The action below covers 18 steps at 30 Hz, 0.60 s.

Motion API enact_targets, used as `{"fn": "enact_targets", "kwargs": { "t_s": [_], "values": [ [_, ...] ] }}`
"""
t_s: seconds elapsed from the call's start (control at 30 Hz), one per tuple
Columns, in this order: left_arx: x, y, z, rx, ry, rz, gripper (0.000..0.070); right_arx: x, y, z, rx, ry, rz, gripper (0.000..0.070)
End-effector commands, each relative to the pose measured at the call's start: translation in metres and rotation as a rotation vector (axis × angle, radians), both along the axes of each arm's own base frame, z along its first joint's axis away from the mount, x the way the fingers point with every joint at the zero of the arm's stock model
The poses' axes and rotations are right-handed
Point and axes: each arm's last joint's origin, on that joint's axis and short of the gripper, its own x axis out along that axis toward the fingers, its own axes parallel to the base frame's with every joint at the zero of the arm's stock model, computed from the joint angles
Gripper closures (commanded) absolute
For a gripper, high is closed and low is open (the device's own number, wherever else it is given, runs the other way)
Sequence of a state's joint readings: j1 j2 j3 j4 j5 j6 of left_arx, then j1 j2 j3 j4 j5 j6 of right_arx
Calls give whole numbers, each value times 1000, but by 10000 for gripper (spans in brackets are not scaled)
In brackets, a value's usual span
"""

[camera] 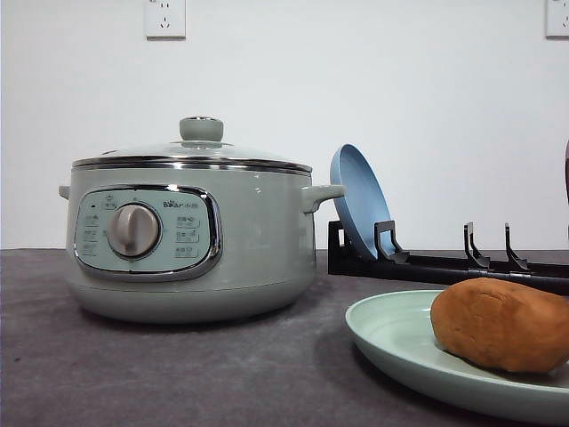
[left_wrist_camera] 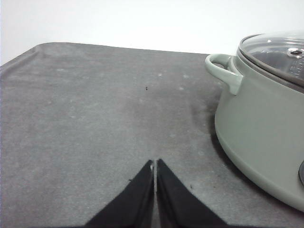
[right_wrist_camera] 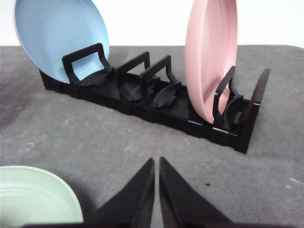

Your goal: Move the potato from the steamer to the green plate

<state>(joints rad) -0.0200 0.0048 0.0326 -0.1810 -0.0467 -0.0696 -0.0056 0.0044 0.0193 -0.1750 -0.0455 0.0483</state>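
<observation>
Your left claw [left_wrist_camera: 155, 164] is pinched shut on nothing, hovering over bare table [left_wrist_camera: 95, 118] beside the steamer [left_wrist_camera: 266, 123], whose glass lid [camera: 191, 151] is on. Your right claw [right_wrist_camera: 156, 164] is likewise closed and empty, facing the black rack [right_wrist_camera: 156, 102] that holds a blue plate [right_wrist_camera: 59, 35] and a pink plate [right_wrist_camera: 209, 57]. The potato [camera: 500, 322] lies on the green plate [camera: 391, 334], right of the steamer.

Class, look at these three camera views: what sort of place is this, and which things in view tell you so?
Probably a staged kitchen-style tabletop in a test room, not a real kitchen. Signs: an electric steamer with its lid on, a black dish rack holding plates upright, a potato on a green plate, plus a bare white wall with a socket.
</observation>
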Motion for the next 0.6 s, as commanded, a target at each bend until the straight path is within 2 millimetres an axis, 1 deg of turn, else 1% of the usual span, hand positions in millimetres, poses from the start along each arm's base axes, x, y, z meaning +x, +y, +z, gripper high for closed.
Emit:
{"fn": "enact_targets", "kwargs": {
  "t_s": [0.0,0.57],
  "values": [
    [1,0,-8,5,26,0,700,0,0,-3,-9,14,-9,696],
    [1,0,-8,5,26,0,700,1,1,0,-8,-15,-10,696]
  ]
}}
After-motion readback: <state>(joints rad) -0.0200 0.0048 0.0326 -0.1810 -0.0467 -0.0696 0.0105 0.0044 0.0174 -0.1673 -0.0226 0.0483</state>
